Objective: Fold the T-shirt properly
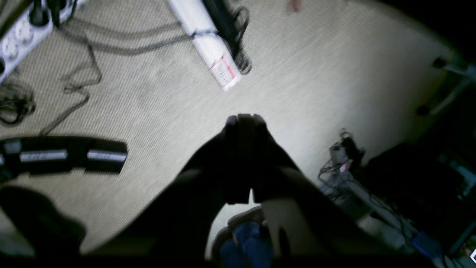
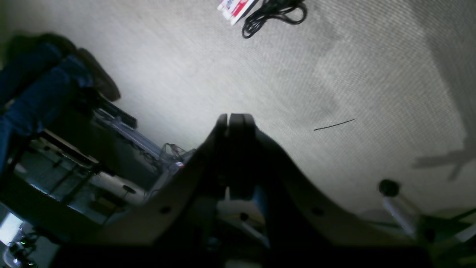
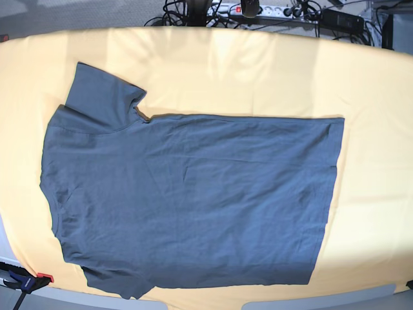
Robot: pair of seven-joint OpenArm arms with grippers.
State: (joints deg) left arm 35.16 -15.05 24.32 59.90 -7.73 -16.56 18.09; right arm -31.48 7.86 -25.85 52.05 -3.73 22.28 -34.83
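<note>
- Slate-grey cotton is seen spread flat across the middle of the desk in the base view: the T-shirt lies sideways, its neck end toward the left of that view and its straight hem toward the right.
- One short sleeve is seen pointing to the far edge at upper left; the other reaches the near edge at lower left.
- Light creases are seen across the body of the fabric, and the garment is shown as unfolded.
- A pale orange-yellow cloth is spread over the desk under the garment and shows on all sides of it.
- Neither arm is seen in the base view; nothing is touching the garment.
- The left gripper is shown from its wrist camera with fingertips pressed together, nothing held between them, above a beige carpet.
- The right gripper is likewise shown closed and empty over the same floor.
- A white power strip, dark cables and a white box with a red label are seen on the carpet in the left wrist view.
- A coiled black cable is seen at the top of the right wrist view.
</note>
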